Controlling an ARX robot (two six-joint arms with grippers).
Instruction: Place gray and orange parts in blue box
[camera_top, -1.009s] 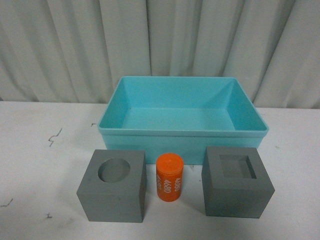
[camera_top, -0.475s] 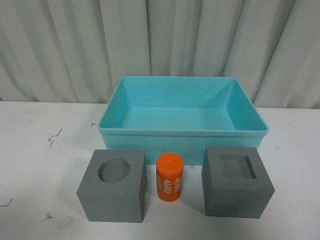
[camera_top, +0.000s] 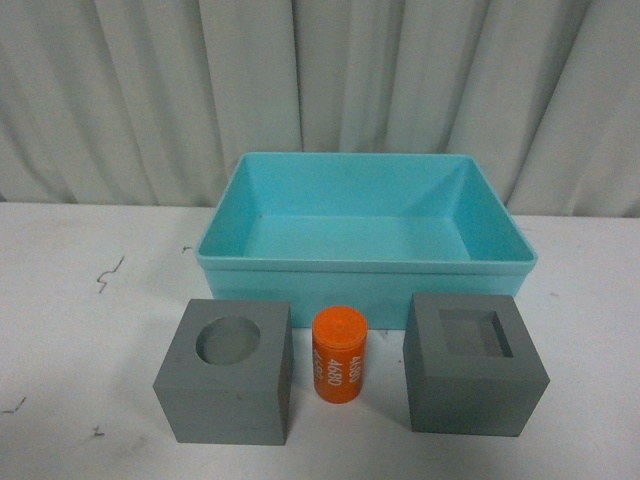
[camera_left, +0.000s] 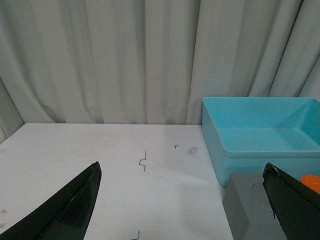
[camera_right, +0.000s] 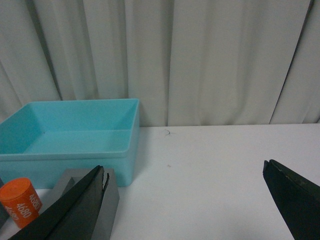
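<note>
**Left gripper**: jaws spread wide, nothing between them, hanging above the table. Not seen in the front view.

**Right gripper**: likewise wide apart and empty.

**Round-recess gray cube**: ahead of the left gripper and toward the robot's midline. It sits on the left of the row, so the left arm is judged nearer.

**Square-recess gray cube**: on the right of the row, ahead and inward of the right gripper, so the right arm is judged nearer.

**Orange cylinder**: stands between the cubes, apart from both, with its long axis upright. White digits run along its side and read "4680", repeated; further rows are only partly legible.

**Blue box**: just behind the row, long side across, empty. Every part must travel away from the robot.

**Markings**: none seen on the cubes or the box.
</note>
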